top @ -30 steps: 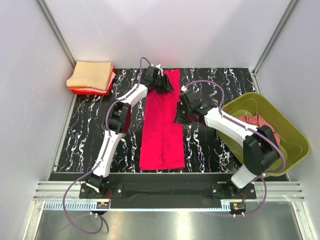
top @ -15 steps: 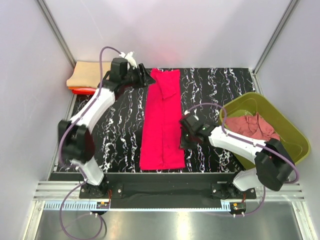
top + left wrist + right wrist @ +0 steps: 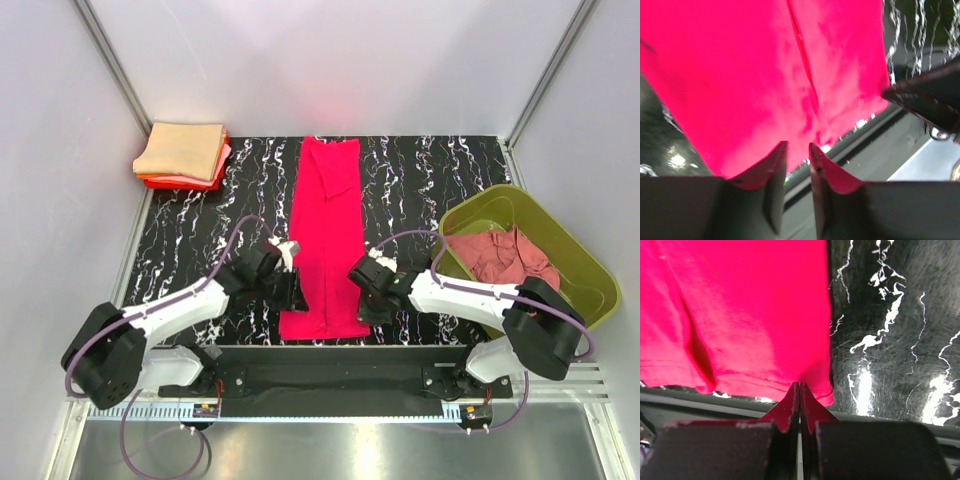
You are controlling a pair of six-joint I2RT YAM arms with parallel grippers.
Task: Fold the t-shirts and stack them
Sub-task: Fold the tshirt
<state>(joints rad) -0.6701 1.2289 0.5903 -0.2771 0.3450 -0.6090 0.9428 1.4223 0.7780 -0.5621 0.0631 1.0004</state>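
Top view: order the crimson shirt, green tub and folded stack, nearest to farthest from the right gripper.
1. crimson shirt, centre; its near hem meets the right gripper.
2. green tub, right side.
3. folded stack, far-left corner.

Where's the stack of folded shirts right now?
Top view: the tan-topped stack of folded shirts sits in the far left corner of the black marbled table, left of the far end of the crimson-pink shirt.

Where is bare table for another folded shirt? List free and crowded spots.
Free: bare table between the folded stack and the red shirt, and between that shirt and the green tub, both toward the far edge. Crowded: the near edge, where the left pincer and right pincer flank the shirt's hem.
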